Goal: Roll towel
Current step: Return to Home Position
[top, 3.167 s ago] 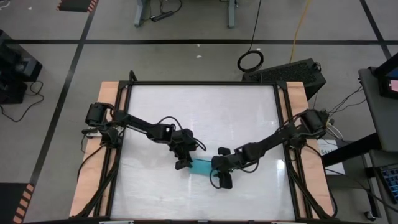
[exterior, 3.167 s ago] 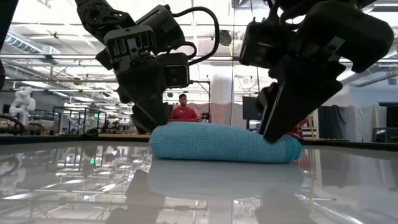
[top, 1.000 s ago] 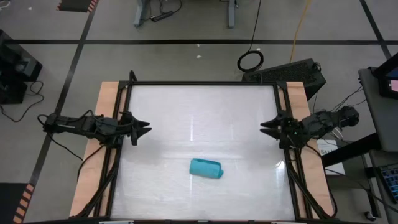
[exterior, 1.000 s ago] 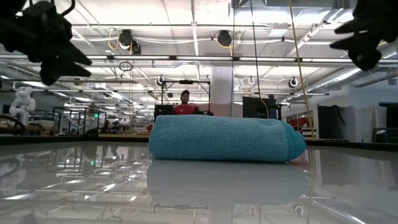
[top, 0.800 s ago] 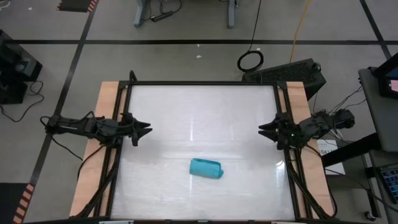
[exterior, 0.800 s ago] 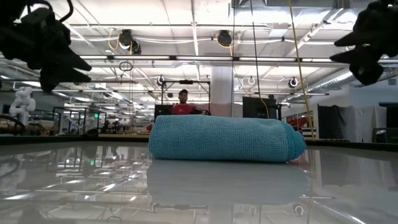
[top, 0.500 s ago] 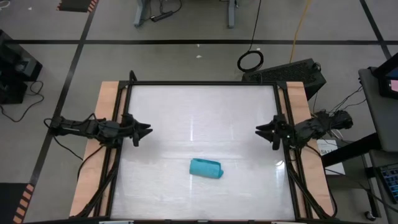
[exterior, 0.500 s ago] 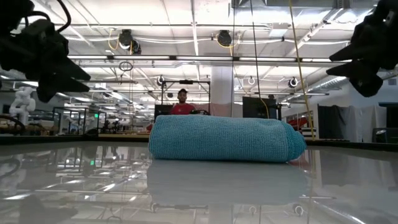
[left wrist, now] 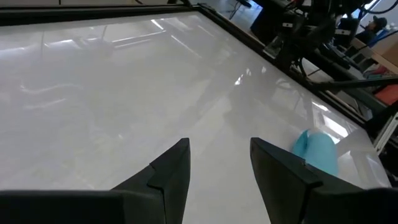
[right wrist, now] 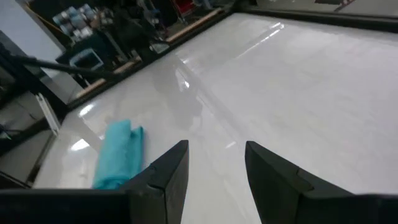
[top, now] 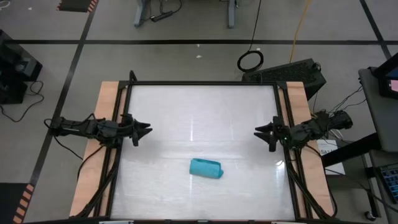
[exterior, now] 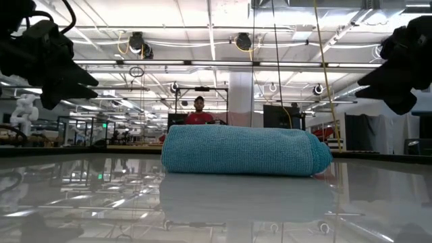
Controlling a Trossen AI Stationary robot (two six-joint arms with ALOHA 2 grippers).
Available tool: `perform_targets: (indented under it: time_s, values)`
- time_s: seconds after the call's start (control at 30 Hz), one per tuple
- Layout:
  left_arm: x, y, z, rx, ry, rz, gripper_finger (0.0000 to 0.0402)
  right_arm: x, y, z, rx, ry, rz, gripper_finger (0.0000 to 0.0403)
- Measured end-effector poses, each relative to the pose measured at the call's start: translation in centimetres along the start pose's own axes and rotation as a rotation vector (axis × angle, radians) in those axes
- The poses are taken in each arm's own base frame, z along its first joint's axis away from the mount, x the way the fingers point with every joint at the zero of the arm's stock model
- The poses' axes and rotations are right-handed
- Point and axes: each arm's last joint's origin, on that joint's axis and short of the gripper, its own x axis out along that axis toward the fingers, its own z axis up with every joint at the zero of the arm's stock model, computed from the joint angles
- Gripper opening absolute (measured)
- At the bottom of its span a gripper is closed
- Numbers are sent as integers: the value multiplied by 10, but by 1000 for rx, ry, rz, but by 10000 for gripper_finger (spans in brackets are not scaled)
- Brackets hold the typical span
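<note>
Slack in the roll is the main worry. The towel [top: 206,168] lies alone as a short, plump roll on the glossy white desk [top: 199,106], a little toward the front edge and roughly midway between the two sides, set at a slight slant. Nothing touches it or pins it.

The left gripper [top: 144,132] hangs over the desk's left edge and the right gripper [top: 261,133] over its right edge. Both are well apart from the cloth and hold nothing. Each wrist view shows its own jaws standing apart, with bare desk between them.

In the low view the towel [exterior: 243,152] looks firm along its top, but one end tapers into a looser bulge. The right wrist view shows a small fold standing off one end of the towel [right wrist: 118,155]. My guess is that soft, springy cloth like this could relax on its own, with that end creeping open and the roll sagging flatter.

The slick surface adds a second risk, since any knock to the desk frame could let the roll slide or turn. The arms themselves seem unlikely to disturb it from where they are, unless one swung low across the middle.
</note>
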Motion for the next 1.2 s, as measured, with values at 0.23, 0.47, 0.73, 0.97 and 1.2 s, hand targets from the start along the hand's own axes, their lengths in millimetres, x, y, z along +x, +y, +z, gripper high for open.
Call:
perform_targets:
  time_s: [0.23,0.47,0.73,0.97,1.2]
  values:
    - [0,-1,0,-15,17,-23,173,2,-1,-3,-16,11,-1,148]
    - [0,-1,-1,-5,20,-27,173,2,-1,-3,-28,12,0,148]
    - [0,-1,-1,-5,20,-27,173,2,-1,-3,-29,13,0,148]
    - [0,-1,-1,-6,20,-27,173,2,-1,-3,-28,13,0,148]
    - [0,-1,-1,-6,20,-27,173,2,-1,-3,-28,13,0,148]
